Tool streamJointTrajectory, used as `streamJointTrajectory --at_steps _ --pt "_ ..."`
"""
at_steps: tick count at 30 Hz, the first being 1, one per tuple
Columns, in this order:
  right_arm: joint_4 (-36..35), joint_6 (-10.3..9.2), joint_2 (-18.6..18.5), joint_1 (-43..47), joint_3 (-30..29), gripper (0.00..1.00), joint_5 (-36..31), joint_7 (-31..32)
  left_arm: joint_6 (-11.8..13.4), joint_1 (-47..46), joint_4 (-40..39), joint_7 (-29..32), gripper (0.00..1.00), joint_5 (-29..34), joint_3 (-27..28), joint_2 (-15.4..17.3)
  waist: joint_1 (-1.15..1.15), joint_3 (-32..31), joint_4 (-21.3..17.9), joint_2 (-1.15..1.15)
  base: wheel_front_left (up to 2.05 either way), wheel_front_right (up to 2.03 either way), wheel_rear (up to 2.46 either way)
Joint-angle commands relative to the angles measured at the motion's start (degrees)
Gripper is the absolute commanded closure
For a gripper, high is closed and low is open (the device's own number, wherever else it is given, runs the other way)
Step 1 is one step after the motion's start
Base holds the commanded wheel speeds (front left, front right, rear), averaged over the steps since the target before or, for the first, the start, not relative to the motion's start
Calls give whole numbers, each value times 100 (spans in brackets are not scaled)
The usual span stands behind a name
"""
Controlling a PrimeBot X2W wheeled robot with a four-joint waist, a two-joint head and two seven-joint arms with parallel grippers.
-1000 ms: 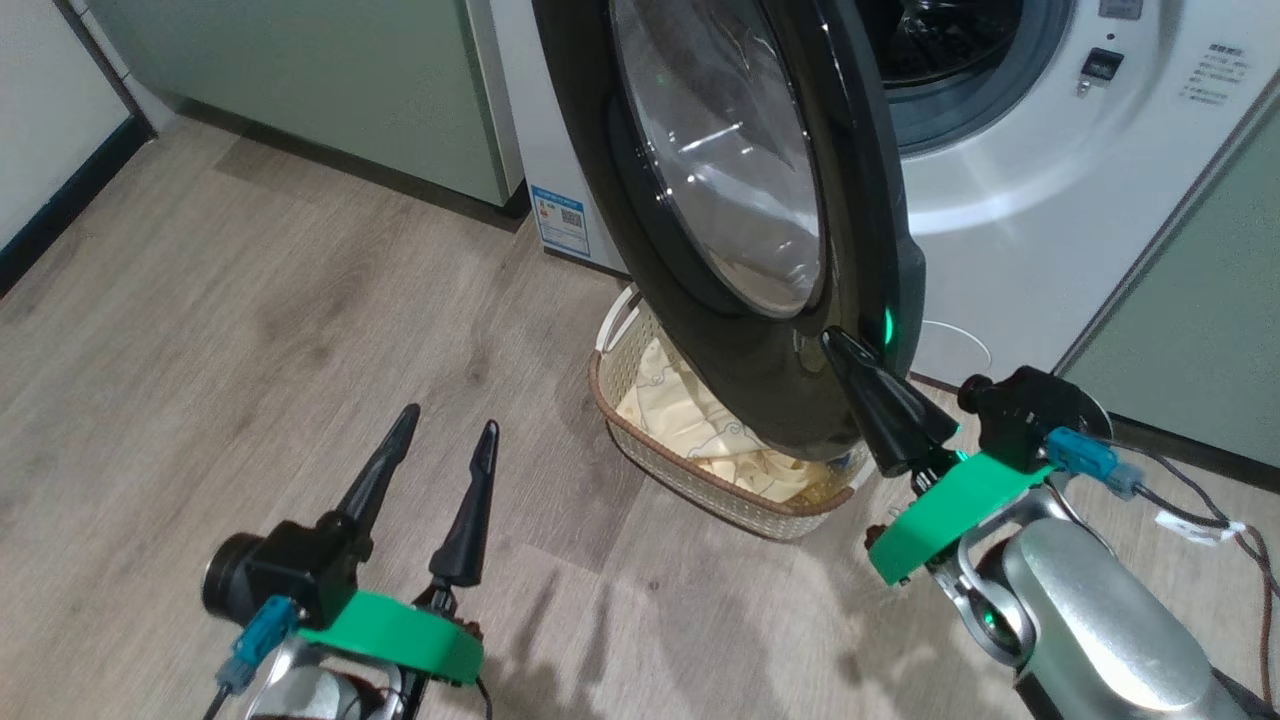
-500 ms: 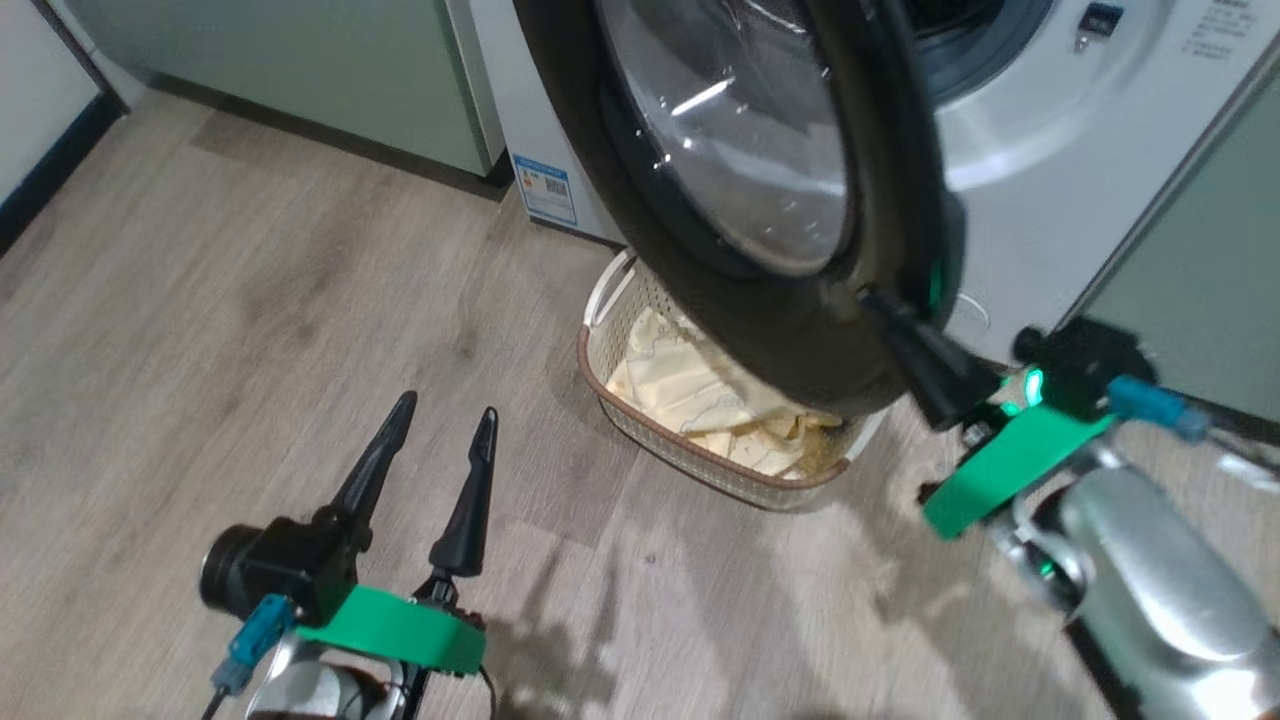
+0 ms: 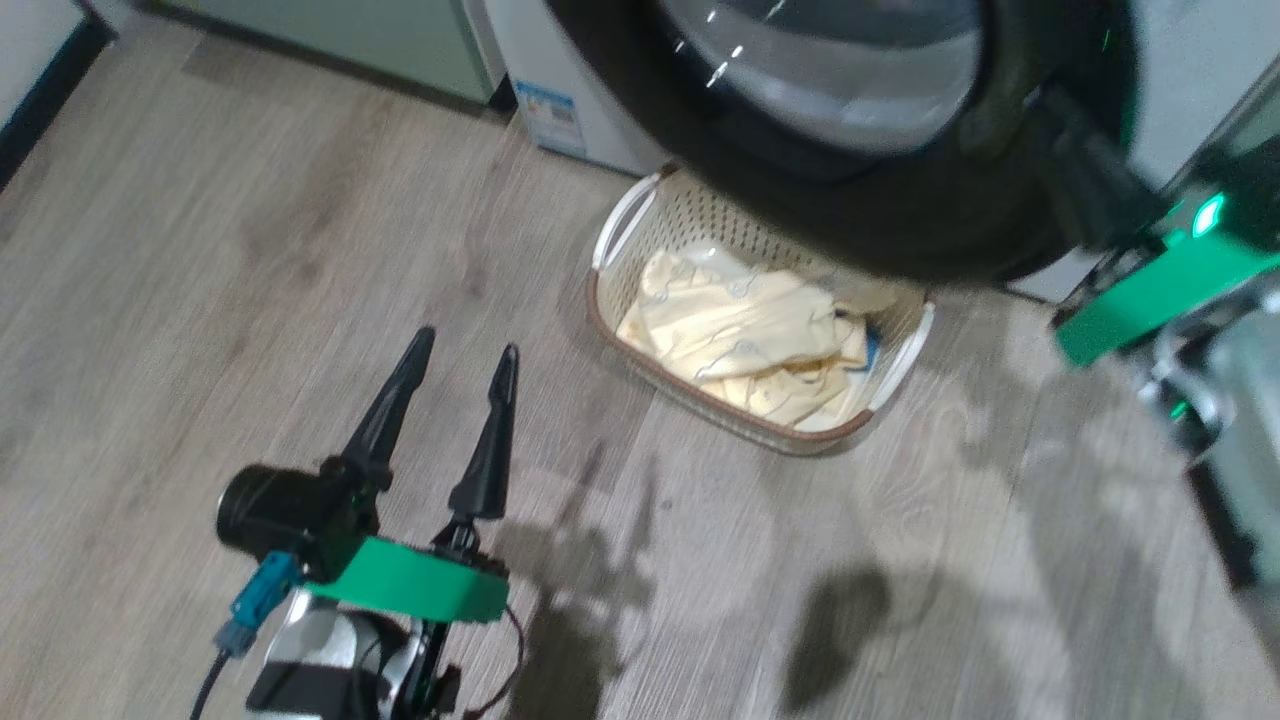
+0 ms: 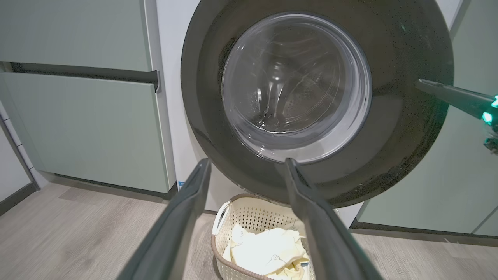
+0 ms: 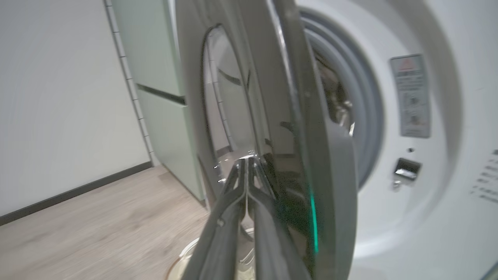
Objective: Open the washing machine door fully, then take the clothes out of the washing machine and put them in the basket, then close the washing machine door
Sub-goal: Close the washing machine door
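Washing machine door (image 3: 800, 190), large and round with a glossy black rim and a clear glass centre, has the right gripper (image 3: 1055, 115) at its right edge. That gripper's two dark fingers (image 5: 229, 217) are pressed together with nothing between them. In the left wrist view their tip lies on the black rim at the door's right side. The right wrist view looks along the closed fingers at the door nearly edge-on. It stands ajar, with a gap between it and the grey rubber seal (image 5: 369, 116) of the white washing machine (image 5: 439, 186). Behind the fingers, a green bracket (image 3: 1150, 290) and the silver right forearm (image 3: 1245, 430) reach in from the right, angled up toward the door; both are blurred.

At the near left, the left gripper (image 3: 468, 345) hovers above the wood floor (image 3: 200, 250), well apart from the door. Its fingers are spread and empty, pointing away toward the far side, with the wrist held low.

Between the two arms, the cream perforated basket (image 3: 720, 220) sits on the floor just in front of the machine, partly under the door's lower rim. Pale-yellow clothes (image 3: 740, 340) lie heaped inside it. Sage-green cabinets (image 4: 78, 128) stand to the left of the machine.
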Motion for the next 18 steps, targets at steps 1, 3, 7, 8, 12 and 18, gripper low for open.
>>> streamJointTrajectory --at_steps 1,3,7,8,12,18 --pt "-130 8 -47 -216 -45 100 -27 -53 -3 -209 -206 -29 0 50 206 13 0 116 66 0 0 0 0" --pt "2 8 -139 -545 -182 100 -72 -53 -17 -333 -227 -29 0 40 164 -22 0 318 145 0 0 0 0" --pt "145 8 -213 -902 -336 100 -109 -54 -23 -463 -228 -29 0 19 120 -47 0 532 224 0 0 0 0" --pt "188 8 -227 -1017 -392 100 -113 -54 -21 -508 -225 -29 0 6 110 -54 0 602 254 0 0 0 0" --pt "415 8 -305 -1462 -578 100 -225 -54 -10 -673 -212 -29 0 -34 42 -70 0 835 388 0 0 0 0" --pt "839 8 -421 -2039 -761 100 -367 -54 69 -859 -178 -29 0 -175 -146 -76 0 1060 582 0 0 0 0"
